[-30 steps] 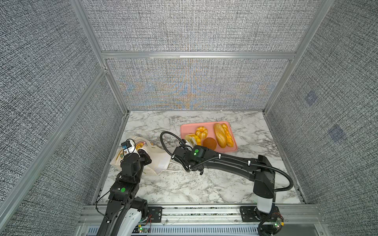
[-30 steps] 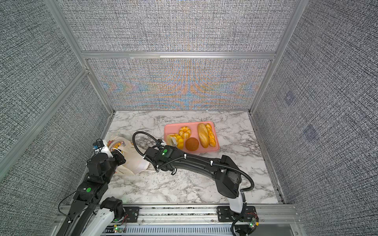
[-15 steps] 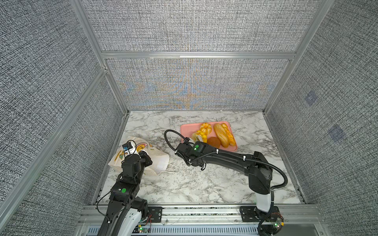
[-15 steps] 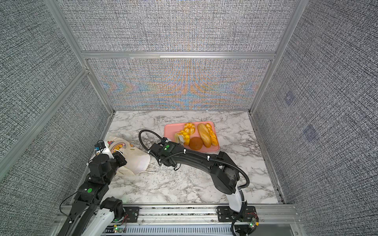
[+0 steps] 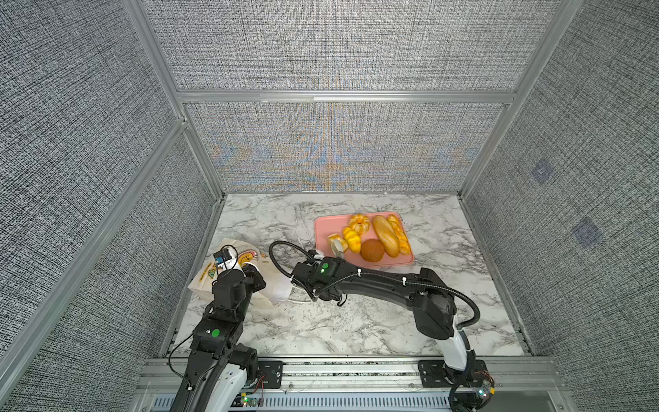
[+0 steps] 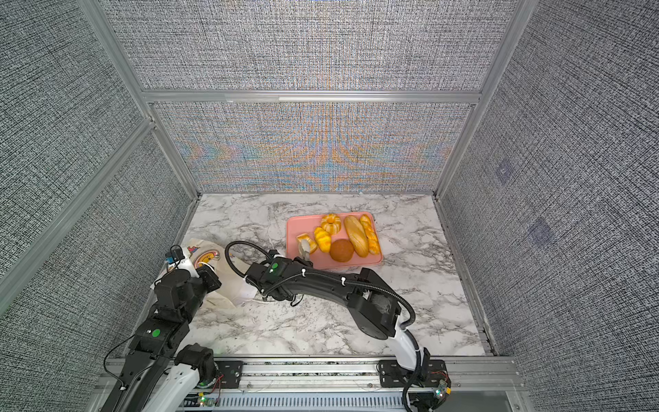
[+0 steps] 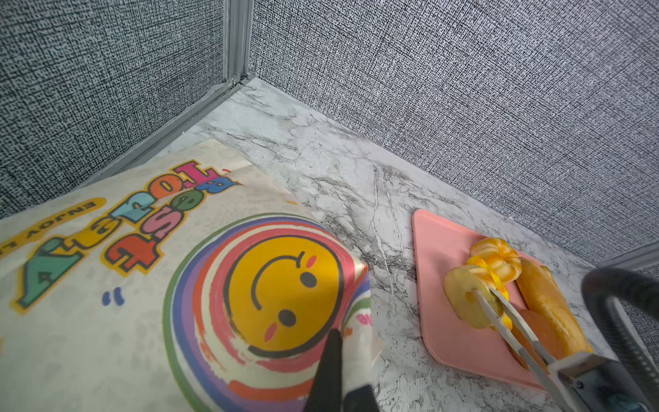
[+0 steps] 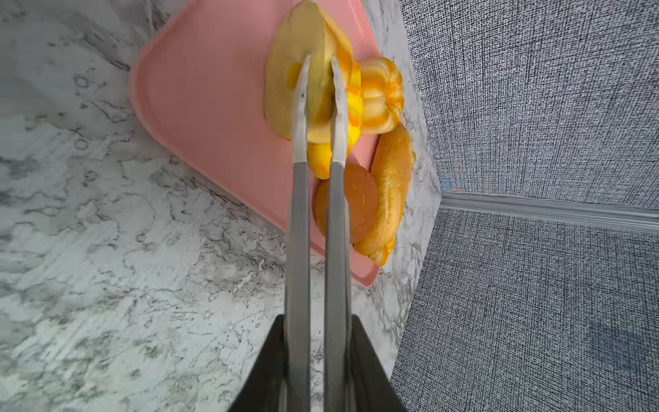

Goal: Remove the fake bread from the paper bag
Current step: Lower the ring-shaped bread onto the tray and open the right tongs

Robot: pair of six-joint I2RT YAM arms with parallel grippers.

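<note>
Your left claw [image 7: 347, 378]: clamped on a fold of the paper bag [image 7: 142, 321], which is partly lifted off the table [image 5: 321, 321]. Your right claw [image 8: 315, 356]: squeezing metal tongs [image 8: 299, 214], whose tips pinch a pale bun [image 8: 317, 92] over the pink tray [image 8: 214, 107], beside five other breads [image 5: 385, 235].

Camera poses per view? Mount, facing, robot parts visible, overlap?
Top views: high above arm bases, looking down on table, bag, tray; left arm, right arm show.
Left wrist: beside bag, facing its smiley and tray; left gripper pinches bag.
Right wrist: looks along tongs at bun over tray; right gripper clamps tongs.
Shared: both wrists see tray, tongs, bun.
</note>
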